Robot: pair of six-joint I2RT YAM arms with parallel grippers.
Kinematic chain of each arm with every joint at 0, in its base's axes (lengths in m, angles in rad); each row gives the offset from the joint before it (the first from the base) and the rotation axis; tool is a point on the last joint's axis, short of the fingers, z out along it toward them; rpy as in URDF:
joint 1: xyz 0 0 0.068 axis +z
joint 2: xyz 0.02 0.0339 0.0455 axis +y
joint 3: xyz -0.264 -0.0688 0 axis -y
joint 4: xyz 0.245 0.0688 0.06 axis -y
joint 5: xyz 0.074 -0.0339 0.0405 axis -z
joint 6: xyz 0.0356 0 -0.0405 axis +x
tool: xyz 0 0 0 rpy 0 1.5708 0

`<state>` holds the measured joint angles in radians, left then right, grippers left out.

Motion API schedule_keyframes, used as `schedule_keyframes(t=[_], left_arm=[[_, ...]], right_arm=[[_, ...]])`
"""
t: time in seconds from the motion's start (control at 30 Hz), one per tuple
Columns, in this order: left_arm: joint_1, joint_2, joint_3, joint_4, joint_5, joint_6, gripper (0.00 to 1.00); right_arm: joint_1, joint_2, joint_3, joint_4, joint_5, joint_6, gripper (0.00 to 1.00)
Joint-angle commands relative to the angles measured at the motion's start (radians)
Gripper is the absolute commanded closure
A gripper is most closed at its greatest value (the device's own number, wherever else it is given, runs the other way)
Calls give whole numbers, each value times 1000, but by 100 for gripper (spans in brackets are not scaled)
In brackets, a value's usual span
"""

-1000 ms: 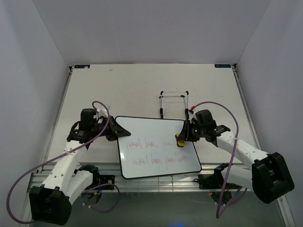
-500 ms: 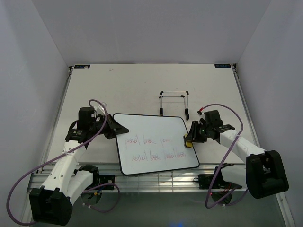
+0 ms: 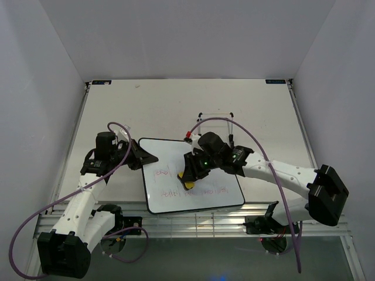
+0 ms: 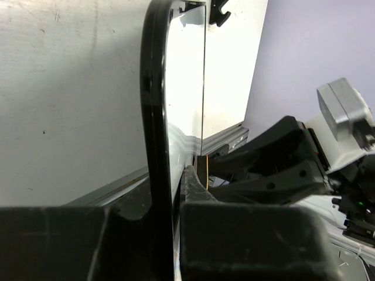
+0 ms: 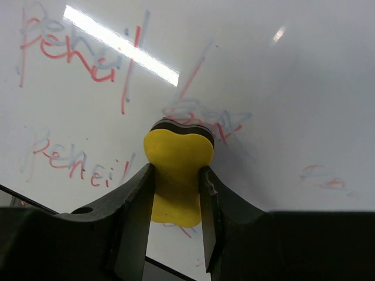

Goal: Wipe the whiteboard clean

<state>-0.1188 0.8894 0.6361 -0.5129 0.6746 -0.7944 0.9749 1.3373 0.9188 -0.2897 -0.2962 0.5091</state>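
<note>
Whiteboard (image 3: 170,153) tilted, left edge raised off worktop (image 3: 146,111), before the arm bases, long axis left to right. Left edge clamped in left gripper (image 3: 146,159). Yellow eraser (image 5: 177,155) pinched in right gripper (image 5: 176,175), pressing on board left of centre. Red writing (image 3: 159,173) just left of eraser and along near row, within right arm's reach. No containers

Red handwriting on the whiteboard (image 5: 281,88), right wrist view. Upper left of the frame: a word reading roughly "Pencil". Lower left: the same word again, fainter. The marks at centre and at right are smeared and unreadable. In the top view the red rows are too small to read.
</note>
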Motion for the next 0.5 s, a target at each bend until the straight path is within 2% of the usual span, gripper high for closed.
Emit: schedule_keyframes(t=[0.0,0.1,0.2,0.3,0.47], left_arm=[[8,2,-13,76,-475,279,100],[8,-4,-16,82,-458,282,100],[8,-12,-19,88,-448,285,100],[8,-12,-21,91,-435,287,100],[8,-7,-24,100,-408,290,100]], right_arm=[[56,88,32,-52,43,14,73],[4,82,-15,-54,52,-15,73],[-115,33,-118,-60,57,-37,72],[-321,-36,-250,-110,80,-78,72],[-492,-66,-298,-155,103,-162,72]])
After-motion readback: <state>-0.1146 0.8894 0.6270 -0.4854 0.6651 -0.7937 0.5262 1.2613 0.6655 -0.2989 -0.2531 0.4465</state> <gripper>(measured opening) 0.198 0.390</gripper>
